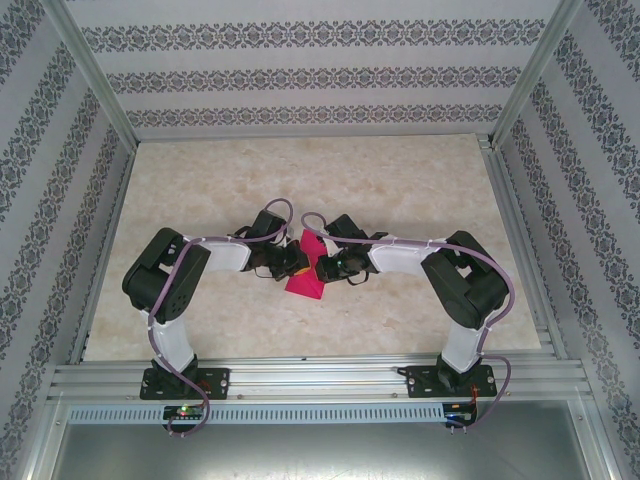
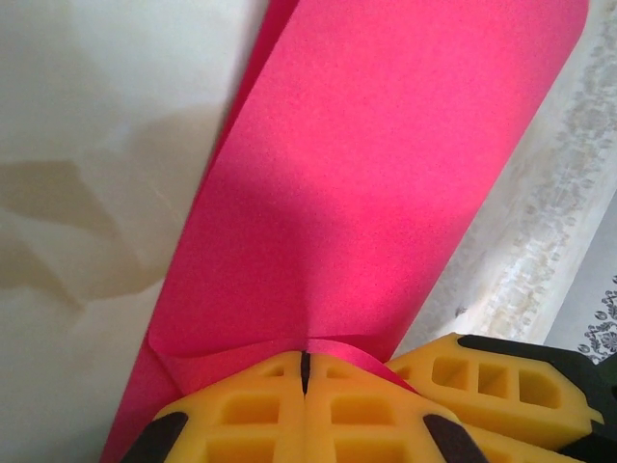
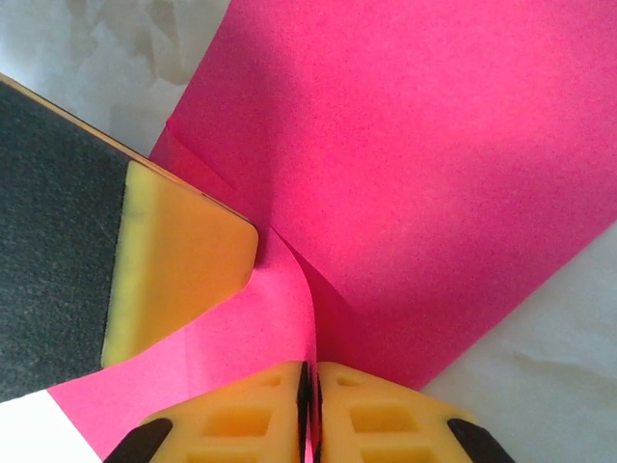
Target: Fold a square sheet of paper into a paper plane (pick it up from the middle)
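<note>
Count: two arms, two grippers, one sheet of paper.

- Sheet of paper (image 1: 304, 278): a single pink piece near the middle of the table (image 1: 420, 180), in the gap between the two wrists. From overhead it reads as a small narrow-waisted strip with a broad, slanted end toward the near edge. Cannot tell whether that end rests on the tabletop.
- Left gripper (image 1: 293, 262): comes in from the left. In its own wrist view the two yellow fingers of the left gripper (image 2: 305, 371) are pressed together, and a curled lip of the paper (image 2: 386, 174) is caught in the seam between them. The sheet rises away from the tips in a broad, bowed band, with a second layer showing along its left edge.
- Right gripper (image 1: 324, 268): comes in from the right, close to the other one. In its wrist view the fingers of the right gripper (image 3: 313, 386) are closed nearly flat on a fold of the paper (image 3: 434, 193) that runs down into the slit between them.
- The two pinch points sit just beside each other: one yellow-and-black finger (image 3: 178, 260) of the left gripper shows at the left of the right wrist view, lying against the pink surface.
- Surroundings: pale marbled tabletop, patterned walls (image 1: 300, 80) on three sides, metal rail (image 1: 320, 380) carrying both arm bases.
</note>
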